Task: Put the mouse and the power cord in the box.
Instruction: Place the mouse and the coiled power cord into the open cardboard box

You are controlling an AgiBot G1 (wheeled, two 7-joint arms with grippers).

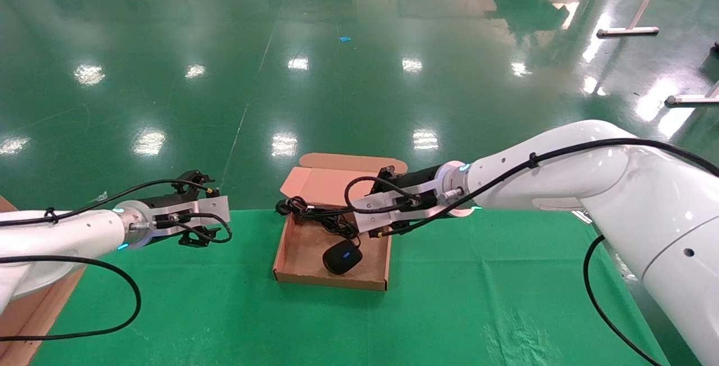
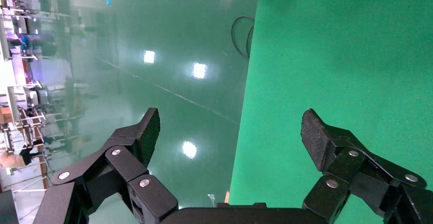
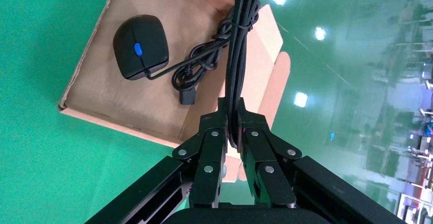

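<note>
While the mouse (image 1: 342,257) already lies inside the box (image 1: 292,276), the right claw (image 3: 233,113) hangs over it, clamped on the power cord (image 3: 236,40), apparently to lower it in. Left of the box, the left claw (image 2: 230,132) gapes, holding nothing.

Brown, unprinted cardboard box (image 1: 292,262) at far edge of desk (image 1: 477,298); desk cover plain green. Black mouse (image 1: 342,257) with blue scroll wheel, near box's front wall. Black power cord (image 3: 236,55), black thin mouse cable. Black right gripper (image 3: 233,132) and black left gripper (image 2: 230,137) on white arms. Glossy dark green floor (image 1: 359,74) with white light reflections.
</note>
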